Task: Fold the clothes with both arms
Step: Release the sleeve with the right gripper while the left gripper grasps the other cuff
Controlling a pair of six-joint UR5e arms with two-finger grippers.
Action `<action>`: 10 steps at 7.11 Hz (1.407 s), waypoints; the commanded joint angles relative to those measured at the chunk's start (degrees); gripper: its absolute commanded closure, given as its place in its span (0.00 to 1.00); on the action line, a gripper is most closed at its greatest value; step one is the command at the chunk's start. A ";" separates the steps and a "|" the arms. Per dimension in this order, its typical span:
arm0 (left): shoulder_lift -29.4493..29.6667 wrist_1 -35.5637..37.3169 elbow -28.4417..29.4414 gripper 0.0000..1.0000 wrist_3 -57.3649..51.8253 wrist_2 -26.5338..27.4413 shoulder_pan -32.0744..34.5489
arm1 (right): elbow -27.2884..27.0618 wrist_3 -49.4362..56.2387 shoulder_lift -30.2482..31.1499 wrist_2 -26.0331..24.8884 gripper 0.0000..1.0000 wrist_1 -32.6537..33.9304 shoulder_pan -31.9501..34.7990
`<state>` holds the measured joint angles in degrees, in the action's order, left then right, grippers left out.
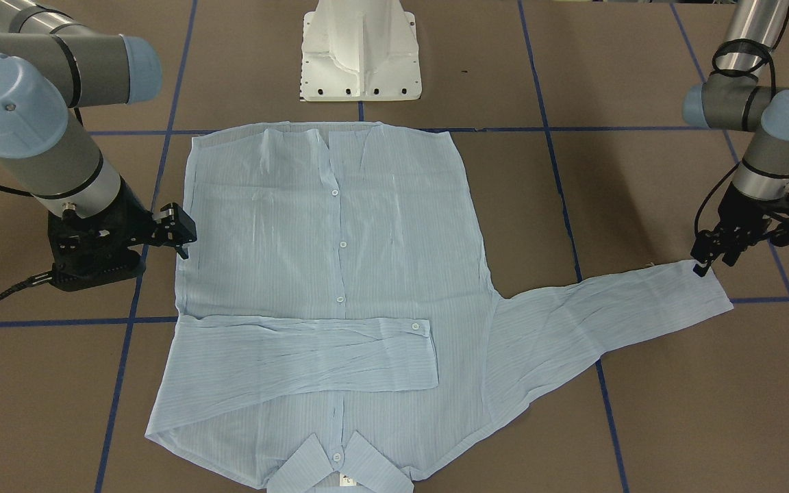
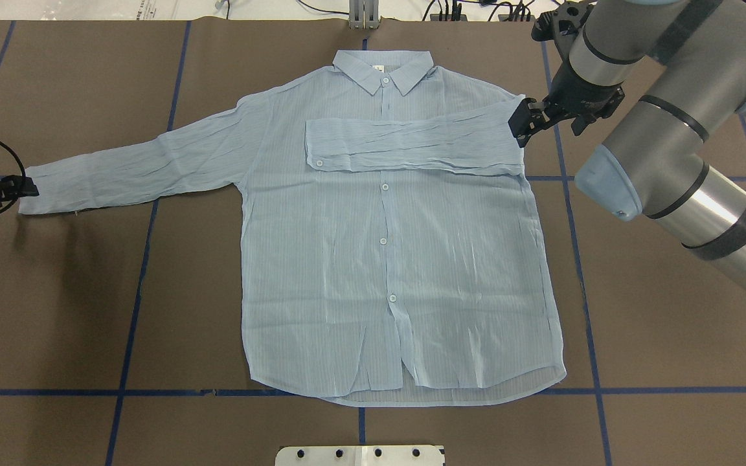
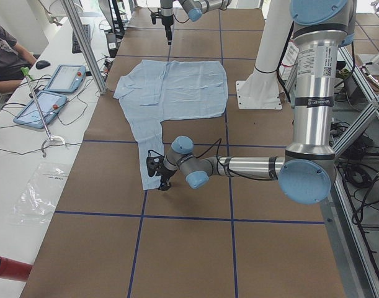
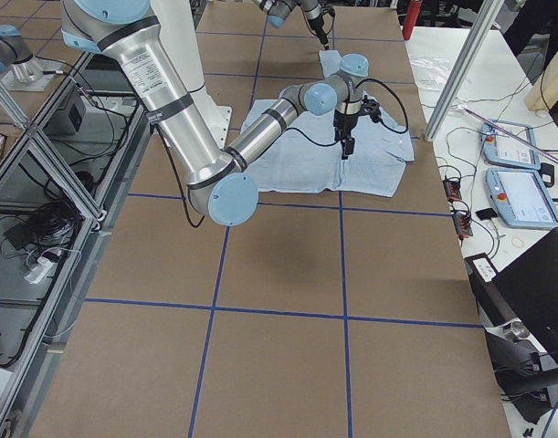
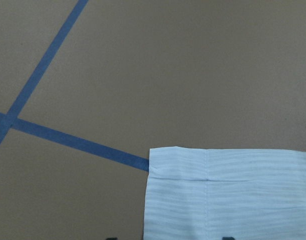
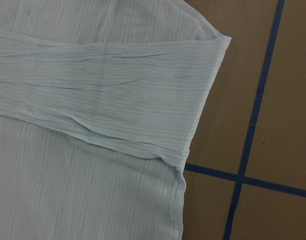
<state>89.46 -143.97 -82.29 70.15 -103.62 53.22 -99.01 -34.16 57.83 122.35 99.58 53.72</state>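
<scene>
My shirt (image 2: 386,259) lies flat on the desk (image 2: 88,310), buttoned front up, collar at the far side and hem near me. One fold is done: the right sleeve (image 2: 412,145) lies across the chest, its cuff well past the button line. The left sleeve (image 2: 140,165) is not yet folded and stretches out flat to the left, well clear of the body.

My left pincer (image 2: 23,188) is low at the end of that sleeve. In the wrist view its jaws stand wide apart on either side of the cuff (image 5: 228,195), gripping nothing. My right pincer (image 2: 523,128) sits at the right shoulder, at the fold of the finished sleeve. I cannot tell how far apart its jaws are, and the cloth there lies flat.

By my reckoning I am about a third through. What remains is the left sleeve across the chest, then the body folded up.
</scene>
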 commanded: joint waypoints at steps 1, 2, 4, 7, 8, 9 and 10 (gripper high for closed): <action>0.19 0.09 0.64 0.29 -0.28 0.26 -0.39 | -0.13 -0.38 0.01 0.00 0.00 0.00 -0.01; 0.54 0.00 1.34 0.33 -0.28 0.26 -0.39 | -0.13 -0.38 0.01 -0.09 0.00 0.00 -0.10; 0.72 0.00 1.70 0.44 -0.28 0.26 -0.39 | -0.13 -0.38 -0.08 -0.09 0.00 -0.09 -0.10; 0.72 0.00 1.79 0.70 -0.28 0.26 -0.39 | -0.13 -0.38 0.00 -0.09 0.00 -0.09 -0.01; 0.72 0.09 1.61 0.85 -0.28 0.17 -0.39 | -0.13 -0.38 0.01 -0.09 0.00 -0.09 -0.01; 0.72 0.18 1.09 0.97 -0.36 0.17 -0.39 | -0.13 -0.38 0.09 -0.09 0.00 -0.09 -0.01; 0.72 0.27 0.30 1.00 -0.89 0.17 -0.39 | -0.13 -0.38 0.27 -0.09 0.00 -0.09 -0.01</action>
<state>90.19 -143.81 -81.20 69.69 -103.44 52.79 -99.14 -34.54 57.93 122.26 99.49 53.70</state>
